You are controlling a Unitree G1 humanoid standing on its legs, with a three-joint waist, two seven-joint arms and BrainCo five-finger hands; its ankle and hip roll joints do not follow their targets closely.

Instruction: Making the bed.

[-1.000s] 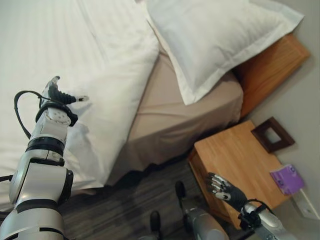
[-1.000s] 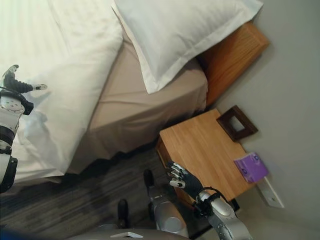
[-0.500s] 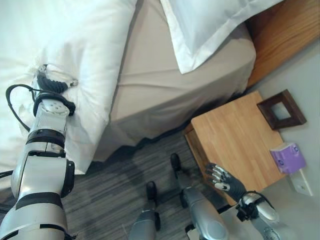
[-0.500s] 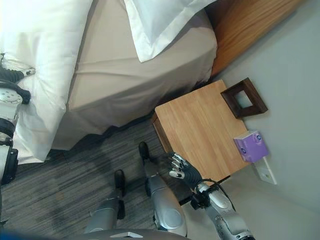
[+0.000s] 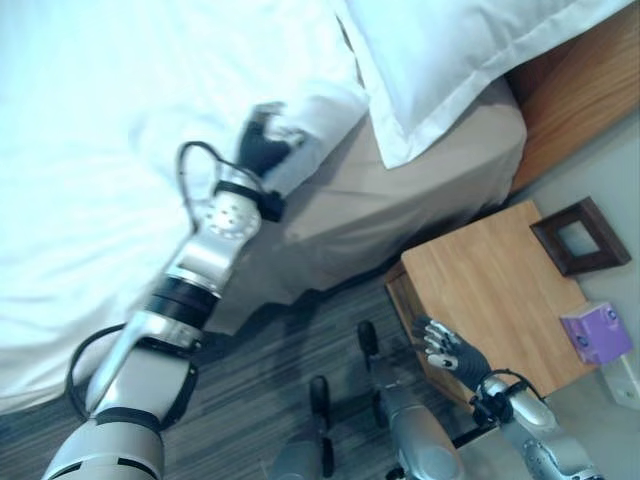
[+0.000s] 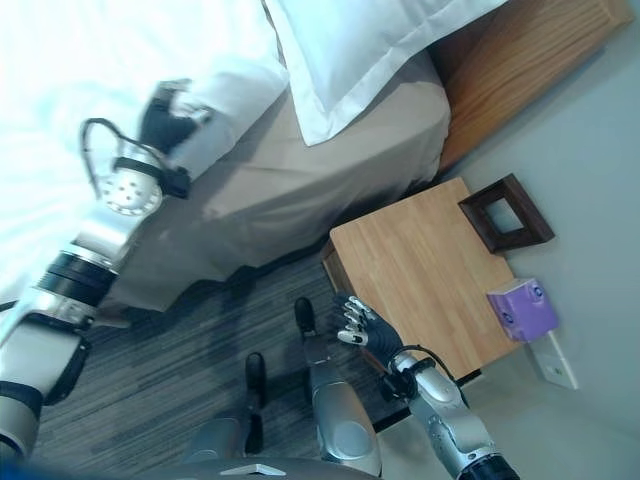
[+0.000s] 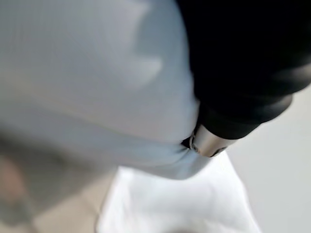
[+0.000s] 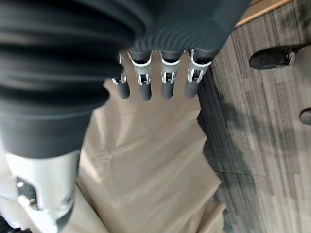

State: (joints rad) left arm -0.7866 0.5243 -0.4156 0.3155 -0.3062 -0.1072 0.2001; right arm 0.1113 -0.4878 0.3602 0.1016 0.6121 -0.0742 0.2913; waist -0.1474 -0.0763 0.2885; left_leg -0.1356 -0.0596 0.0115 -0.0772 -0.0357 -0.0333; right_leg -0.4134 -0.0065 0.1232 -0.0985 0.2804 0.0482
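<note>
Left hand (image 5: 262, 143) curled on the corner of the white duvet (image 5: 110, 150), pinching bunched, creased cloth at the bed's side. Just beyond the fingers, bare beige sheet (image 5: 420, 190) down to the mattress edge; white pillow (image 5: 460, 60) farther on. Below the arm, open grey carpet (image 5: 270, 350). Right hand (image 6: 362, 327) spread, holding nothing, beside the wooden nightstand (image 6: 420, 270).

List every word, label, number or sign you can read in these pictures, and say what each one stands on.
None can be read.
The purple box on the wooden nightstand carries pale print, too small to make out.
The wall outlet beside the nightstand bears no readable marking.
The duvet, the pillow and the dark frame show no text.
</note>
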